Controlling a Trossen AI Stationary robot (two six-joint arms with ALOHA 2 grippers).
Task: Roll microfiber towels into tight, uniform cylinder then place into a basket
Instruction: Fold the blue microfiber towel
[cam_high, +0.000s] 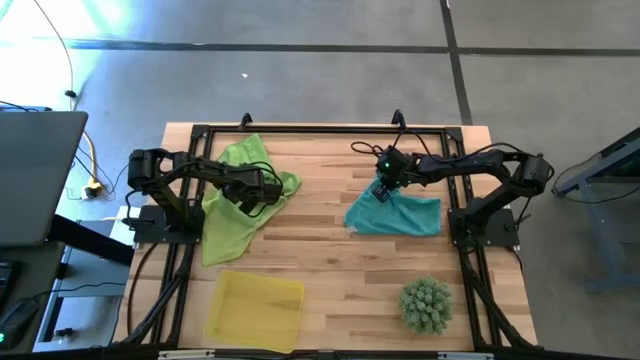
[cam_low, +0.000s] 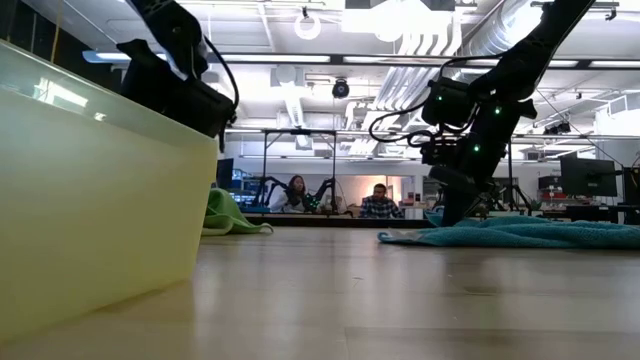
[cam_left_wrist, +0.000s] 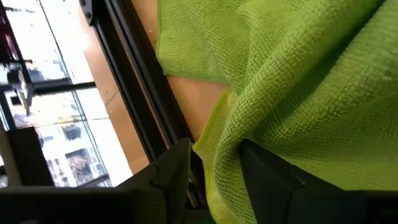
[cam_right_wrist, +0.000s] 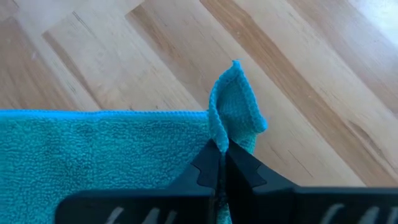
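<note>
A green towel (cam_high: 240, 195) lies rumpled on the table's left half, its near part flat on the wood. My left gripper (cam_high: 262, 190) is part open over its middle. A teal towel (cam_high: 398, 215) lies flat on the right half. My right gripper (cam_high: 383, 190) is shut on its far left corner. The yellow basket (cam_high: 255, 310) stands on the table near the front left, and its wall fills the left of the low view (cam_low: 90, 200). My left gripper is part open above the green towel (cam_left_wrist: 227, 155). The cloth lies rumpled below the fingers. The towel lies on the table. My right gripper pinches the teal towel's corner (cam_right_wrist: 231, 106) between its two fingers, coming from above. The corner stands up bunched past the fingertips. The rest of the towel lies flat on the table.
A spiky green ball-like plant (cam_high: 427, 305) sits near the front right. A black frame (cam_high: 330, 130) runs round the table's far and side edges. Bare wood lies between the two towels. People sit in the room beyond the table (cam_low: 335, 200).
</note>
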